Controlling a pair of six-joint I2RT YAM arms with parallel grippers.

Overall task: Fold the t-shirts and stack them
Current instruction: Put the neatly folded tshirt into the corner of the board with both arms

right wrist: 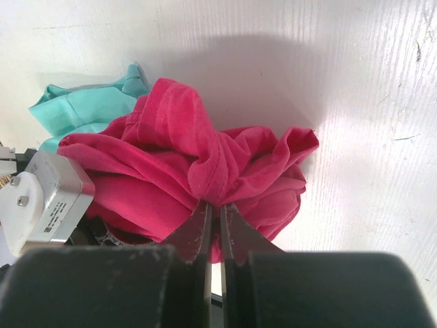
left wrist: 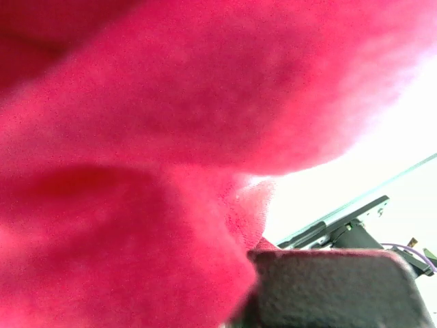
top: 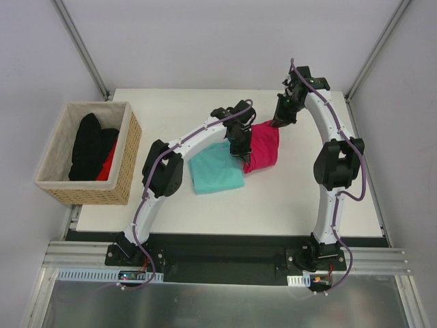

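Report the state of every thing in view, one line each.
left tool, shut on the magenta t-shirt
right tool, shut on the magenta t-shirt
magenta t-shirt, bunched, gripped by both tools
teal t-shirt, folded, lying flat on the table
basket, holding black and red cloth

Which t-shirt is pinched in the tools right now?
The magenta-pink cloth t-shirt, bunched up between the left tool and right tool; the teal-mint green t-shirt lies folded flat, ungripped.
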